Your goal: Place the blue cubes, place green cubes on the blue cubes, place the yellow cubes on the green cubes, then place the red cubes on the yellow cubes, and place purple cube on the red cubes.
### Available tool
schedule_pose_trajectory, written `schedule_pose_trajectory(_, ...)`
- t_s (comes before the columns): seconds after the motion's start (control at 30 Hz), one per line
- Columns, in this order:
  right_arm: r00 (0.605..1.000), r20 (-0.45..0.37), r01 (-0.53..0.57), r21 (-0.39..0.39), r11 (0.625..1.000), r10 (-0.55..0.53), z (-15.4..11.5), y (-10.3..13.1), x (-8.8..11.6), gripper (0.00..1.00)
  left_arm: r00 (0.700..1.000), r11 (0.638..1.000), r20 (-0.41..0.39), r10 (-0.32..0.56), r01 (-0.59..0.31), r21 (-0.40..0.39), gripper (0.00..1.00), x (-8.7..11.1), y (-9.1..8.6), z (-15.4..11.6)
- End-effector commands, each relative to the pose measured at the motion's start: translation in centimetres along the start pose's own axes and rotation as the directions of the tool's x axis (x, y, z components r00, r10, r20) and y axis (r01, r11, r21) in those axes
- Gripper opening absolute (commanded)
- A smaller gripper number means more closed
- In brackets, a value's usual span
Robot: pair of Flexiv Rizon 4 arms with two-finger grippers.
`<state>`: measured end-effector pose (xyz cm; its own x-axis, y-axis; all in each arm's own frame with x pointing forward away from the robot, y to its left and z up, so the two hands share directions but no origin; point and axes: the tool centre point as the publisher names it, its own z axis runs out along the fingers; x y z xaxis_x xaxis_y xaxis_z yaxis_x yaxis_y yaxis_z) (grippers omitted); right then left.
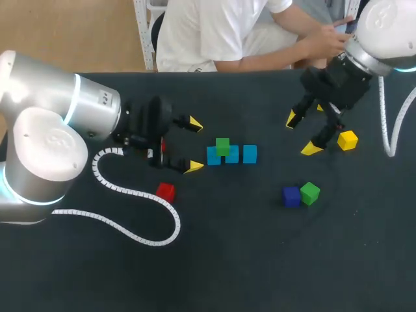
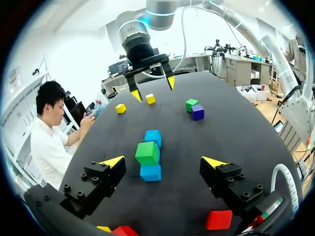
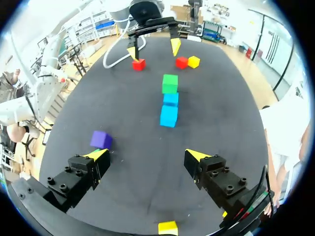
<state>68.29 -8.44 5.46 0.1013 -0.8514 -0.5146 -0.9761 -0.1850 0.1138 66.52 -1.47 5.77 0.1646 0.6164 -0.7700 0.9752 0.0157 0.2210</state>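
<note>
Three blue cubes (image 1: 249, 154) lined up, green cube (image 1: 223, 145) atop.

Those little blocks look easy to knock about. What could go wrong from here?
1. The left pincer stands open right beside the blue row; a push could shift it and topple the green block on top.
2. The loose green block sits tight beside the purple block; picking one up may knock the other.
3. The left arm's white cable curls near the red block and might drag it.

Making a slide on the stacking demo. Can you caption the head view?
Left arm and right arm, jaws open, flank a row of blue cubes topped by one green cube.
</note>
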Motion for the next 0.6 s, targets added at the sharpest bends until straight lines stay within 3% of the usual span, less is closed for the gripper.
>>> schedule_pose_trajectory(0.03, 1.000, -0.007, 0.016, -0.003, 1.000, -0.016, 0.2, 1.3, 0.6, 1.00, 1.000, 1.000, 0.004, 0.001, -0.001, -0.001, 1.00, 0.1, 0.0, 0.0)
schedule_pose_trajectory(0.37, 0.989, -0.017, 0.143, -0.036, 0.989, -0.144, 0.9, 6.1, 3.6, 1.00, 1.000, 1.000, 0.004, 0.001, -0.001, -0.001, 1.00, 0.1, 0.0, 0.0)
schedule_pose_trajectory(0.6, 0.958, 0.043, 0.285, -0.009, 0.958, -0.284, 1.0, 7.1, 4.0, 1.00, 1.000, 1.000, 0.004, 0.001, -0.001, -0.001, 1.00, 0.1, 0.0, 0.0)
